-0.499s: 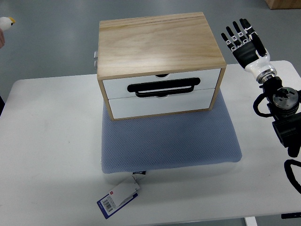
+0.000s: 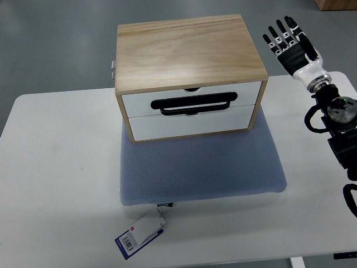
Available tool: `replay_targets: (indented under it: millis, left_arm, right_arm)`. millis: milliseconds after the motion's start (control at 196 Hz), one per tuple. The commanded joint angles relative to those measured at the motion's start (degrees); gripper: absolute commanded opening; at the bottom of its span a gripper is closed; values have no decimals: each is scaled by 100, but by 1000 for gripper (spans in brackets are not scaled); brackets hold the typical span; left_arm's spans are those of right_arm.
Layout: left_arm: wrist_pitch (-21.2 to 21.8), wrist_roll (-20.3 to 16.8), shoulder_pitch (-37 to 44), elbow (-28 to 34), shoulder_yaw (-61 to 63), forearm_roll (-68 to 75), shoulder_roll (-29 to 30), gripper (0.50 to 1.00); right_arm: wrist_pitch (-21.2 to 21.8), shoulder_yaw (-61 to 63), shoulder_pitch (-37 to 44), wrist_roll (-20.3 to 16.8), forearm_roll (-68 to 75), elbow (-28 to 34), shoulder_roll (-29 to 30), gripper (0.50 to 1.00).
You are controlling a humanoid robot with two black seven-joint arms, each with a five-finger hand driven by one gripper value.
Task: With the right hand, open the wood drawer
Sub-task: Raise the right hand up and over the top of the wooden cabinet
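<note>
Top view: the wooden drawer box (image 2: 189,78) sits mid-frame on a blue-grey mat (image 2: 202,167), both white drawers shut (black handle (image 2: 191,105) across the front); the right hand (image 2: 291,47) hovers upper right, fingers spread, holding nothing

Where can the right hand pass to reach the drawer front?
Bare table right of the blue mat and the mat strip before the drawers are free. Right hand sits close beside the wood box.
</note>
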Motion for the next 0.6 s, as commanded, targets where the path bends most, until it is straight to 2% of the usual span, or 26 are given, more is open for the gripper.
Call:
replay_targets:
  millis: [0, 153, 199, 204, 214, 290, 346, 352, 382, 428, 433, 489, 545, 596]
  left_arm:
    - [-3, 0, -8, -8, 9, 20, 0, 1000]
    - [-12, 0, -17, -26, 9, 38, 0, 1000]
    - [-12, 0, -17, -26, 9, 38, 0, 1000]
    - [-12, 0, -17, -26, 9, 38, 0, 1000]
    - [-12, 0, -17, -26, 9, 46, 0, 1000]
    - [-12, 0, -26, -26, 9, 46, 0, 1000]
    - [-12, 0, -26, -26, 9, 46, 0, 1000]
    - [-12, 0, -26, -26, 9, 46, 0, 1000]
    - [-12, 0, -26, -26, 9, 55, 0, 1000]
    - [-12, 0, -26, -26, 9, 55, 0, 1000]
    - [-20, 0, -26, -26, 9, 55, 0, 1000]
    - [-20, 0, -35, -26, 9, 55, 0, 1000]
    - [-20, 0, -61, -26, 9, 55, 0, 1000]
    - [-20, 0, -61, -26, 0, 55, 0, 1000]
  right_arm:
    - [-10, -818, 435, -24, 0, 8, -465, 946]
    - [25, -2522, 1463, -76, 0, 87, -1221, 946]
    - [25, -2524, 1464, -76, 0, 87, -1222, 946]
    - [42, -3142, 1881, -155, -9, 113, -1413, 944]
    - [43, -3278, 1990, -181, -17, 131, -1450, 946]
    - [51, -4140, 2588, -366, -184, 342, -1626, 944]
    - [51, -4141, 2589, -366, -184, 342, -1626, 944]
    - [51, -4680, 3006, -453, -359, 542, -1756, 944]
    - [51, -4992, 3247, -507, -500, 675, -1819, 944]
    - [51, -4993, 3248, -507, -501, 676, -1819, 944]
    - [51, -5446, 3648, -629, -788, 911, -1872, 944]
    - [69, -5890, 4065, -850, -1107, 1142, -1907, 944]
    - [78, -6460, 4627, -1376, -1573, 1554, -1934, 944]
    - [78, -6822, 4918, -1641, -1775, 1880, -1942, 944]
